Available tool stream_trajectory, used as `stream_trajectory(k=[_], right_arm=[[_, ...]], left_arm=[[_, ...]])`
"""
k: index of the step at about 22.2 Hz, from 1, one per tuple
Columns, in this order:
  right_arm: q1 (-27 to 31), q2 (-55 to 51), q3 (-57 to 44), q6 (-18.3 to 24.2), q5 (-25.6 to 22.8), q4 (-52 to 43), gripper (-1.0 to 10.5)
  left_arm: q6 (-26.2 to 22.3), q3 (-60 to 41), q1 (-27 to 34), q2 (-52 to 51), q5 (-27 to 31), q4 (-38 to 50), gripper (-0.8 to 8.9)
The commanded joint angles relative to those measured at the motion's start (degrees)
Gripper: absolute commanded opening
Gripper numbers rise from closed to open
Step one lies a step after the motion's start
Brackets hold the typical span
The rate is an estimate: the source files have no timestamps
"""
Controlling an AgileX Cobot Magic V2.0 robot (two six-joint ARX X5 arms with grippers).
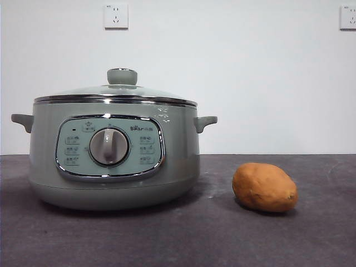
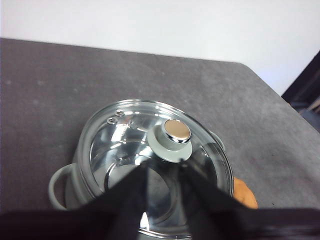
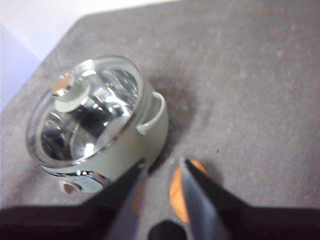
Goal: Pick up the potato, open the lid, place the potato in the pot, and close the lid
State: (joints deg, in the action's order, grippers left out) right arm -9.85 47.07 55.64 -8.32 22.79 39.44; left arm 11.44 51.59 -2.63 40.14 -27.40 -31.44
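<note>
With the oval orange-brown potato [image 1: 265, 187] lying on the dark table [image 1: 311, 239] at the sage-green pot's [image 1: 114, 161] three o'clock, glass lid [image 1: 114, 92] seated, and both the right tool [image 3: 160, 167] and left tool [image 2: 162, 167] held narrowly parted and empty above, a roll away is risked if the rounded potato is pinched off-centre.

A dark grey tabletop [image 1: 311, 233] with a matte, faintly scuffed surface carries two things. The pot [image 1: 114, 161] stands toward its left side, and the potato [image 1: 264, 187] lies on its side nearby to the right, apart from the pot.
</note>
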Motion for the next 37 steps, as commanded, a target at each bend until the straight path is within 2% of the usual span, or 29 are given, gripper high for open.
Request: stream_trajectory(k=[1, 3, 5, 8, 9, 13, 17, 28, 31, 32, 34, 37], right_arm=[[-0.02, 1.4, 0.04, 0.7, 0.26, 0.04, 5.2], [-0.04, 2.38, 0.04, 0.7, 0.31, 0.04, 5.9], [-0.52, 3.85, 0.04, 0.7, 1.18, -0.2, 6.0], [-4.76, 7.06, 0.07, 0.63, 0.46, -0.7, 5.9], [-6.8, 8.7, 0.07, 0.42, -1.44, -0.83, 5.9], [-15.63, 17.16, 0.33, 0.44, -13.99, -0.92, 5.9], [-20.24, 26.82, 0.96, 0.28, -19.19, -3.48, 5.9], [-20.98, 46.05, 1.01, 0.28, -21.64, -12.61, 5.8], [-20.98, 48.02, 1.01, 0.24, -21.64, -12.57, 3.9], [-21.0, 48.02, 1.01, 0.24, -21.64, -12.68, 2.8], [-21.03, 48.0, 1.01, 0.26, -21.46, -12.52, -0.2], [-21.03, 47.52, 1.01, 0.24, -21.44, -10.58, -0.1]], left_arm=[[-1.14, 0.98, 0.07, 1.55, -0.85, 0.31, 3.82], [-0.87, 1.2, 0.07, 2.64, -1.4, 0.59, 3.81], [-0.63, 1.27, 0.02, 3.87, -1.6, 0.57, 3.81], [-0.66, 1.27, -0.07, 4.46, -3.15, 0.59, 3.81], [-0.66, 1.27, -0.07, 4.46, -3.08, 0.63, 3.81], [-0.61, 1.27, -0.07, 4.46, -3.1, 1.14, 3.81], [-0.42, 1.27, -0.11, 4.46, -3.15, 1.36, 3.77], [0.15, 1.27, -1.6, 4.46, -3.04, 1.33, 3.77], [0.15, 1.27, -1.6, 4.46, -3.04, 1.33, 3.77], [0.15, 1.27, -1.6, 4.46, -3.04, 1.33, 3.77], [0.15, 1.27, -1.6, 4.46, -3.04, 1.29, 3.77], [0.13, 1.27, -1.6, 4.46, -3.04, 0.83, 3.77]])
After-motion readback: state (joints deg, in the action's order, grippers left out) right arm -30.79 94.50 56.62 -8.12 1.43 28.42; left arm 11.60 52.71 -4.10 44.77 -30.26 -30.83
